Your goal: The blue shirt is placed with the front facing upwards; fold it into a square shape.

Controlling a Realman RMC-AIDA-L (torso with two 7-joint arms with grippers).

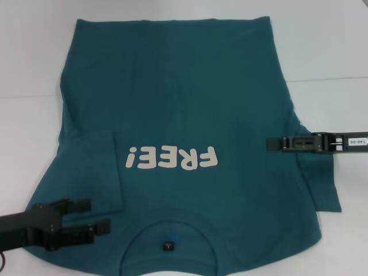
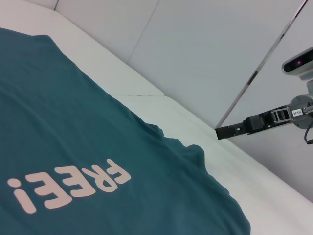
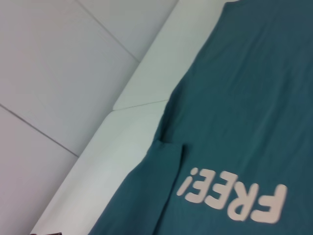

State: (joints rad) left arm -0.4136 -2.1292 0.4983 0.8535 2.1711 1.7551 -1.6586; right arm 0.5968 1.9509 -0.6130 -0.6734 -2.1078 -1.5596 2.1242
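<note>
Blue shirt (image 1: pixel 190 103) collar end cut off by head view's lower edge; hem fully in view. Neck label (image 1: pixel 167 246) too small to read. Left gripper (image 1: pixel 95 215) arm cut off at head view's left edge; right gripper (image 1: pixel 270 144) seen edge-on, finger gap cannot be told, arm runs off right edge. Small tag on right gripper illegible. Shirt's left sleeve folded inward, underside hidden. Tabletop (image 1: pixel 333 46) under shirt hidden.

bare white table (image 1: pixel 34 57) around blue shirt (image 1: pixel 172 98), unobstructed
</note>
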